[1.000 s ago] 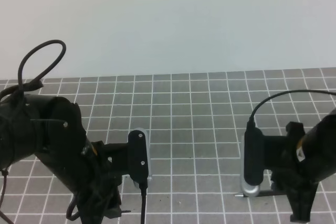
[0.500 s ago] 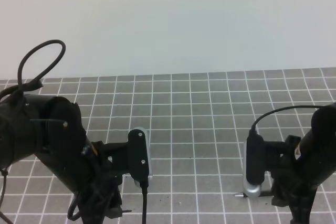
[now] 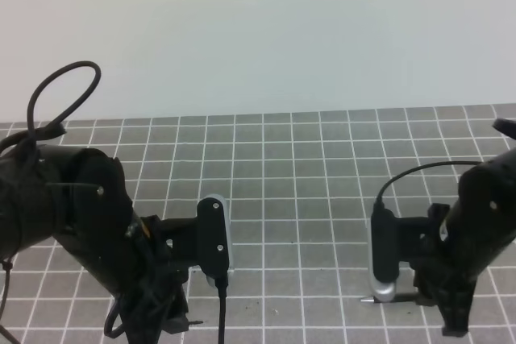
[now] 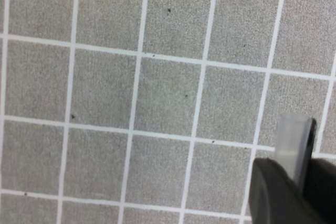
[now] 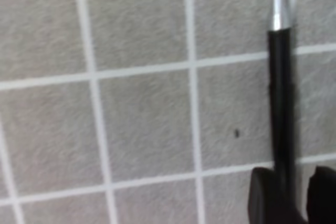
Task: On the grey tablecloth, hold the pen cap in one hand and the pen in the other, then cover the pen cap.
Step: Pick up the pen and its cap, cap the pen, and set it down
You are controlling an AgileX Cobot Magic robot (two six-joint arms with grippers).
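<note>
my left pincer [image 4: 294,182] is clenched on the pen cap [image 4: 295,142], its pale translucent end poking out above the grey tablecloth [image 4: 157,103]. my right pincer [image 5: 286,190] is closed on the barrel of the pen [image 5: 281,98], which has its silver tip pointing away from me. i judge the pen pickup is the step now: i should keep the barrel between the fingers and lift it level without letting it roll.
</note>
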